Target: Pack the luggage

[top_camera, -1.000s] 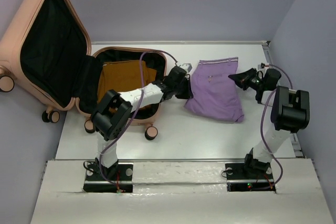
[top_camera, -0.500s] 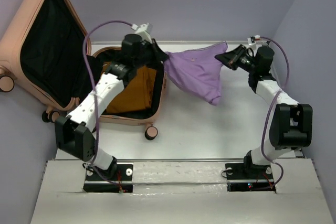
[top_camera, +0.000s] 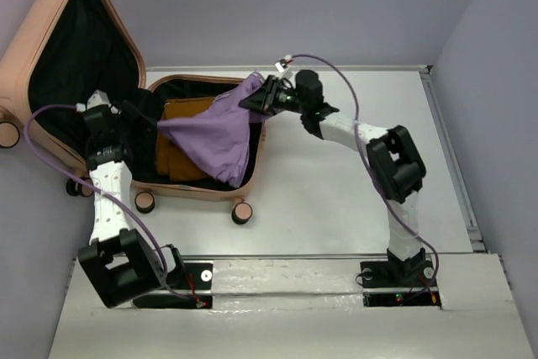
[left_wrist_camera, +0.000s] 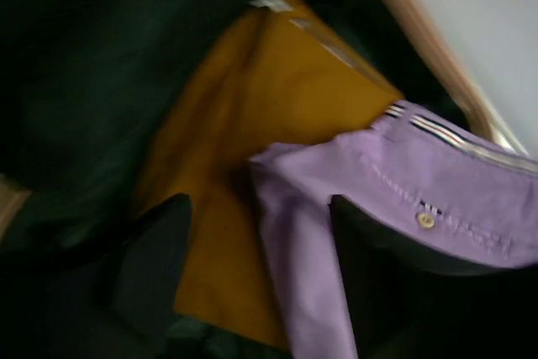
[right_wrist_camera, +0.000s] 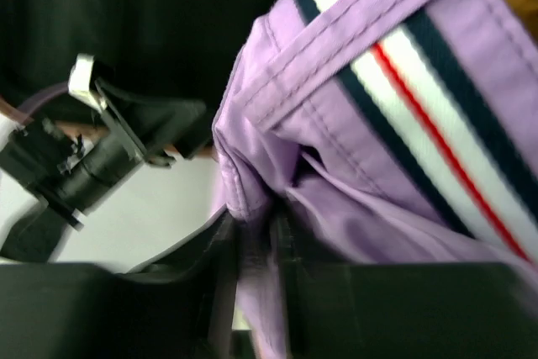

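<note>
The luggage [top_camera: 21, 60] is lying open at the counter's far left, with a mustard garment [top_camera: 181, 111] inside (packed, I judge). Your right pincer [right_wrist_camera: 252, 283] is clenching the purple shorts [top_camera: 214, 136] over it, your left pincer [left_wrist_camera: 256, 241] is hanging released, and the closing is remaining.

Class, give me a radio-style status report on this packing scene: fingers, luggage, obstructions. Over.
Left fingers open, beside purple shorts. Right fingers shut on the shorts. Luggage open, shorts slung across mustard garment inside. No obstruction seen.
</note>
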{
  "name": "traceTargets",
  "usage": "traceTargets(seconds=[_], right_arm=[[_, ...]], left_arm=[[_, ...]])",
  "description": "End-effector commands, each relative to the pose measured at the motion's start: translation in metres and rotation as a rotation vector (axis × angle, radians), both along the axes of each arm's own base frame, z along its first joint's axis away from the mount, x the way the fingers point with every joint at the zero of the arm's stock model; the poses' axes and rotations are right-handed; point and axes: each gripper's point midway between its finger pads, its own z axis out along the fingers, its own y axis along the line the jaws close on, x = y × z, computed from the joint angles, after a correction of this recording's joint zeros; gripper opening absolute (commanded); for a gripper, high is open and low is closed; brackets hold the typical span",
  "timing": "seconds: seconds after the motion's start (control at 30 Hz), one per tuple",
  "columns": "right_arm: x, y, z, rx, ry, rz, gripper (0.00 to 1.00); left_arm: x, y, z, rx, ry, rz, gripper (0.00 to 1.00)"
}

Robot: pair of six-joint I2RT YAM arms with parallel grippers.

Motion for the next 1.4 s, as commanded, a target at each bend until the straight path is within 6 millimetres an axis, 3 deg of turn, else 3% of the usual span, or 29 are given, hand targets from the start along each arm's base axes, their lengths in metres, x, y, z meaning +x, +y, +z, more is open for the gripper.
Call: traceTargets(seconds=[0.0,0.03,0.07,0.1,0.2,0.3,0.33,0.4,0.43,0.47,0.5,0.53,0.57,0.6,0.67,0.73,0.77,0.8,0.9,0.93,0.97,1.03,1.2,1.3,1.37], right_arm=[[-0.004,0.056,-0.049,-0.073,0.018,0.064,0.46],[-0.003,0.058,-0.055,-0.092,0.017,0.075,0.65],[-0.006,0.068,-0.05,-0.103,-0.009,0.099,0.7],[-0.005,0.067,-0.076,-0.182,0.029,0.109,0.71],[-0.002,0.061,-0.072,-0.251,0.011,0.085,0.76],[0.002,0.044,-0.073,-0.388,-0.017,0.031,0.87],[0.003,0.038,-0.057,-0.405,-0.051,0.006,0.9],[0.004,0.024,-0.056,-0.482,-0.091,-0.035,0.94],[0.002,0.018,-0.041,-0.486,-0.121,-0.054,0.94],[0.006,0.009,-0.042,-0.523,-0.141,-0.093,0.94],[0.004,0.002,-0.05,-0.555,-0.136,-0.108,0.93],[0.003,-0.004,-0.043,-0.568,-0.152,-0.129,0.93],[0.003,-0.011,-0.047,-0.601,-0.152,-0.144,0.92],[0.005,-0.021,-0.057,-0.644,-0.144,-0.186,0.89],[0.006,-0.035,-0.059,-0.674,-0.141,-0.222,0.88],[0.007,-0.05,-0.06,-0.704,-0.143,-0.259,0.92],[0.01,-0.057,-0.061,-0.718,-0.136,-0.275,0.95],[0.009,-0.057,-0.061,-0.72,-0.135,-0.271,1.0],[0.015,-0.055,-0.059,-0.708,-0.135,-0.258,1.0],[0.02,-0.053,-0.07,-0.724,-0.12,-0.255,1.0],[0.026,-0.05,-0.06,-0.727,-0.131,-0.256,1.0],[0.032,-0.043,-0.072,-0.743,-0.12,-0.232,1.0],[0.04,-0.025,-0.069,-0.707,-0.152,-0.174,0.98],[0.042,-0.009,-0.058,-0.684,-0.194,-0.16,0.76],[0.042,0.001,-0.063,-0.68,-0.198,-0.139,0.62]], left_arm=[[-0.008,0.04,-0.022,0.002,0.035,0.095,0.92],[-0.01,0.039,-0.015,0.011,0.017,0.087,0.94],[-0.011,0.039,0.0,0.031,-0.02,0.087,0.95],[-0.017,0.038,0.023,0.062,-0.073,0.093,0.95],[-0.026,0.03,0.076,0.099,-0.168,0.086,0.94],[-0.028,0.014,0.089,0.098,-0.205,0.043,0.94],[-0.024,0.002,0.084,0.101,-0.194,0.006,0.96],[-0.014,-0.001,0.057,0.121,-0.109,-0.002,0.98],[-0.009,-0.005,0.044,0.124,-0.064,-0.017,0.99],[0.003,-0.019,0.021,0.119,0.006,-0.072,0.99],[0.01,-0.023,0.017,0.145,0.026,-0.08,0.99],[0.015,-0.03,0.012,0.178,0.046,-0.103,0.99],[0.02,-0.047,0.005,0.197,0.069,-0.148,0.99],[0.027,-0.049,-0.009,0.218,0.12,-0.148,0.99],[0.034,-0.058,-0.016,0.228,0.153,-0.18,0.99],[0.031,-0.062,-0.034,0.231,0.198,-0.204,0.99],[0.028,-0.055,-0.037,0.26,0.205,-0.174,0.99],[0.019,-0.047,-0.049,0.284,0.236,-0.135,0.99],[0.008,-0.038,-0.053,0.292,0.232,-0.081,0.99],[0.004,-0.037,-0.058,0.285,0.243,-0.074,0.99],[0.0,-0.035,-0.063,0.286,0.259,-0.066,0.99],[-0.006,-0.025,-0.07,0.309,0.282,-0.034,0.99],[-0.015,-0.015,-0.09,0.286,0.34,-0.039,0.99],[-0.019,-0.015,-0.102,0.281,0.367,-0.049,0.99],[-0.016,-0.02,-0.11,0.244,0.367,-0.081,0.94]])
